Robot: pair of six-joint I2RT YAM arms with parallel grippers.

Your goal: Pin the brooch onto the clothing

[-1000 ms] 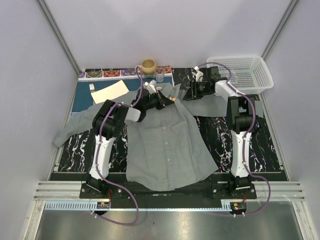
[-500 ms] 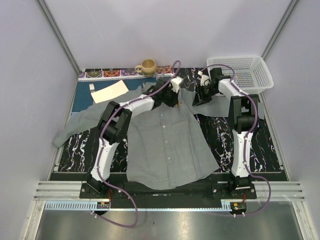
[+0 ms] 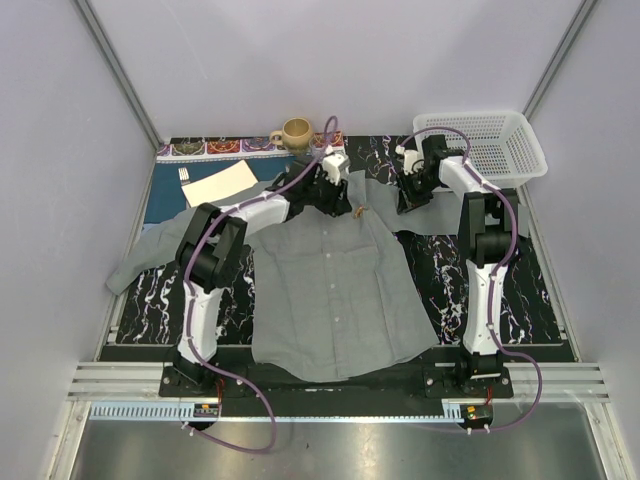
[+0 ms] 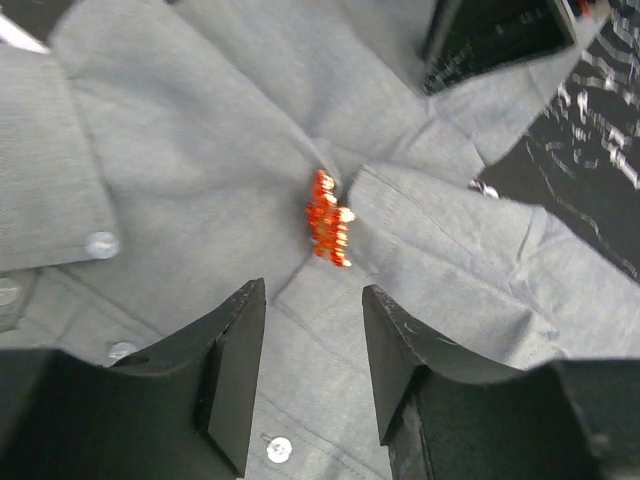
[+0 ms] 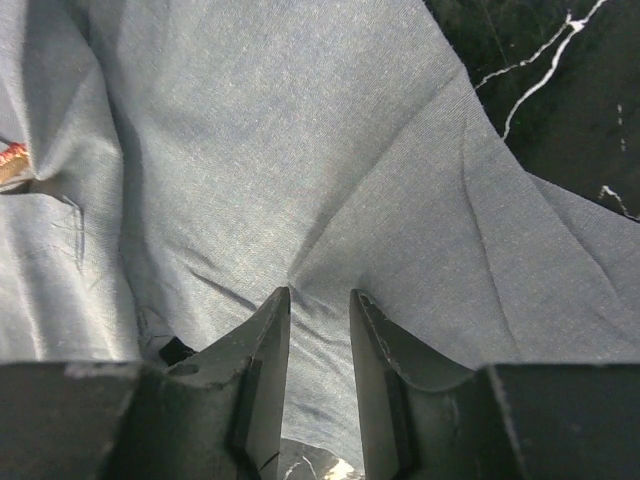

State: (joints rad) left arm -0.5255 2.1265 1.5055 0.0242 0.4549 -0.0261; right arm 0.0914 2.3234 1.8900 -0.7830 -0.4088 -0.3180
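The grey shirt [image 3: 335, 290] lies flat on the table, front up, collar at the far end. The small orange-red brooch [image 3: 362, 211] sits on it beside the collar, and it shows clearly in the left wrist view [image 4: 328, 217]. My left gripper [image 3: 346, 201] hovers just short of the brooch, open and empty [image 4: 312, 295]. My right gripper [image 3: 406, 197] is over the shirt's right sleeve, its fingers a narrow gap apart [image 5: 318, 295], with puckered cloth at the tips. The brooch peeks in at the left edge of the right wrist view [image 5: 10, 160].
A white mesh basket [image 3: 500, 150] stands at the back right. A tan mug [image 3: 296, 132] is at the back centre. A blue placemat [image 3: 170, 200] with a white napkin [image 3: 218, 183] and a fork [image 3: 183, 173] lies at the back left.
My left gripper carried the brooch to the right across the collar, let go of it and drew back a little. The brooch now lies on the shirt. The right arm has moved to the right and down.
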